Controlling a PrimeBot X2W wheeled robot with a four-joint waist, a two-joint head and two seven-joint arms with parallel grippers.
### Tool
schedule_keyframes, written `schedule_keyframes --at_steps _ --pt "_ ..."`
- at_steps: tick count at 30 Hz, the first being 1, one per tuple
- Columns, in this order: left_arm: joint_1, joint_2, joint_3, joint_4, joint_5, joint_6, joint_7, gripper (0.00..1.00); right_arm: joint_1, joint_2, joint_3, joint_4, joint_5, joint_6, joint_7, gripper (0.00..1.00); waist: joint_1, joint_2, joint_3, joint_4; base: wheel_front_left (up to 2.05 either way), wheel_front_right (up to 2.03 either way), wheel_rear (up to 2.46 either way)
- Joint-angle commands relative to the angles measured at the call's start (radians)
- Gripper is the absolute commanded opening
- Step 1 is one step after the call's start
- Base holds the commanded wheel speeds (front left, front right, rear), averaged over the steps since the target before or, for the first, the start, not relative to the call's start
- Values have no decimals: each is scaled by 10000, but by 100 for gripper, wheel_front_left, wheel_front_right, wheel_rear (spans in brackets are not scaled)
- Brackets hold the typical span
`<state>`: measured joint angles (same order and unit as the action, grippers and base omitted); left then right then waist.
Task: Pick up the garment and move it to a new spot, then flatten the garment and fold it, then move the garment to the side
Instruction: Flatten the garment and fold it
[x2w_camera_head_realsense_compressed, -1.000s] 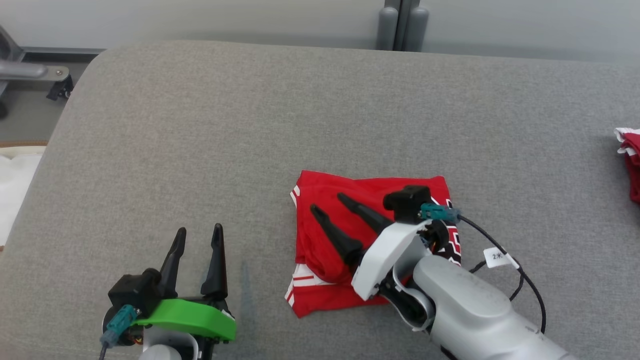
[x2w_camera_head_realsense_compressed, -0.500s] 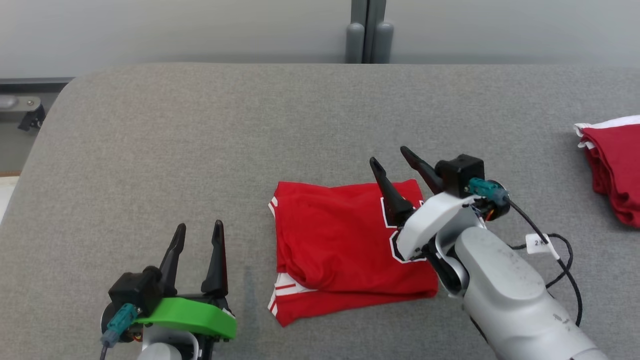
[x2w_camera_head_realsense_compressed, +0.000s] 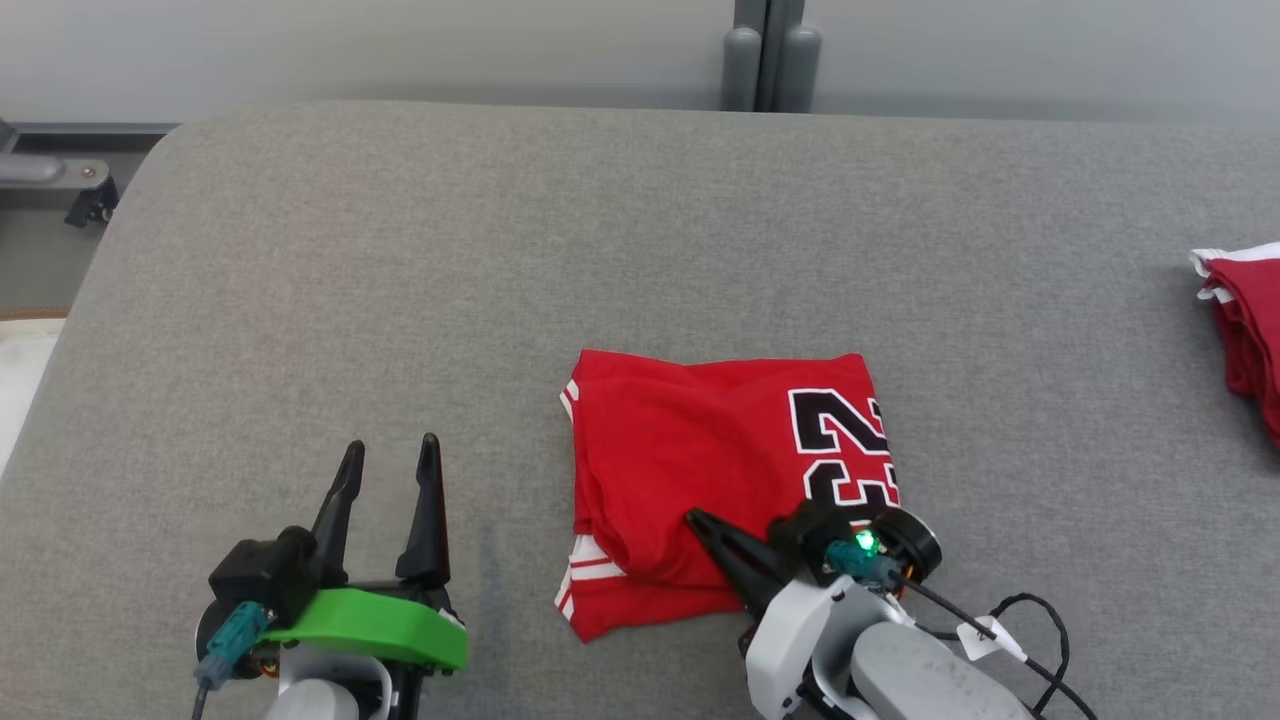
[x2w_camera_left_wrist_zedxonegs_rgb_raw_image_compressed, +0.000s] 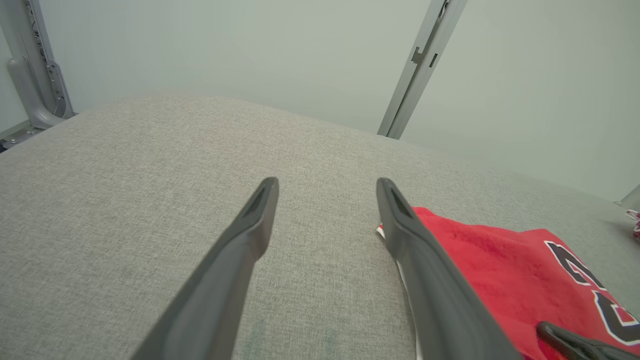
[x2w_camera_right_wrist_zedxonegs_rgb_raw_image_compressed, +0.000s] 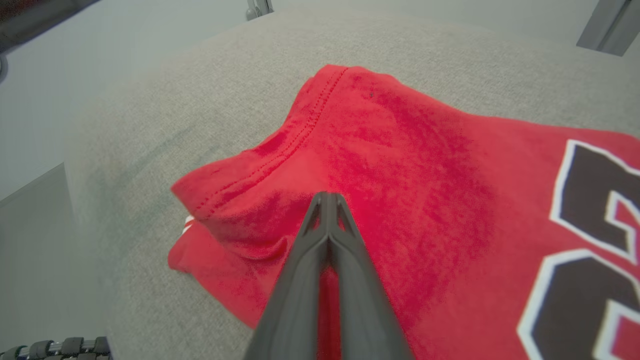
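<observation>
LOWER CTR OF THE HEAD VIEW: our folded red jersey with a black-and-white number (x2w_camera_head_realsense_compressed: 700, 450) lies as a neat rectangle on the grey fabric-covered table (x2w_camera_head_realsense_compressed: 500, 250), number side up at its right half and white-striped hems peeking out at lower left.

Our right gripper (x2w_camera_head_realsense_compressed: 700, 520) comes in from the bottom edge w/ its two dark fingers pressed tight together, tips over the jersey's lower middle. In the right wrist view the tips meet over a soft ridge of red cloth. Whether any fabric is nipped between them, we cannot tell. Our left gripper (x2w_camera_head_realsense_compressed: 392, 445) sits at lower left, jaws spread wide and holding nothing, just beside the jersey's left edge but apart from it.

A second heap of red-and-white cloth (x2w_camera_head_realsense_compressed: 1245, 320) lies at the far right edge of the frame, well apart.

We judge the fold not quite done, so the step in hand looks like tidying: smoothing the jersey's bunched lower left. The move aside after that calls for a hold that takes all layers at once, or a flat push. Either way it should be a low, steady carry so the fold doesn't spill open, prob. toward the right-hand heap.
</observation>
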<state>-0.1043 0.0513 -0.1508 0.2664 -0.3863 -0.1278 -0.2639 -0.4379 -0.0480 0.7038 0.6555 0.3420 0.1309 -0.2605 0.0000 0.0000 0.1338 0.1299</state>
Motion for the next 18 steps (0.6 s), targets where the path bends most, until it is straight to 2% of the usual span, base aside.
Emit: schedule_keyframes --at_steps 1,10,18 --pt "-170 5 49 -7 -49 -51 -1 100 57 -41 241 89 133 -6 -17 0 0 0 106 149 0 0 0" --pt "-311 -2 123 -91 -111 -52 -3 100 -320 -47 1916 310 1231 -6 -41 0 0 0 427 473 0 0 0" --pt "-339 -4 214 -112 -157 -53 -1 100 -742 -50 3227 159 988 -6 -51 0 0 0 522 450 0 0 0"
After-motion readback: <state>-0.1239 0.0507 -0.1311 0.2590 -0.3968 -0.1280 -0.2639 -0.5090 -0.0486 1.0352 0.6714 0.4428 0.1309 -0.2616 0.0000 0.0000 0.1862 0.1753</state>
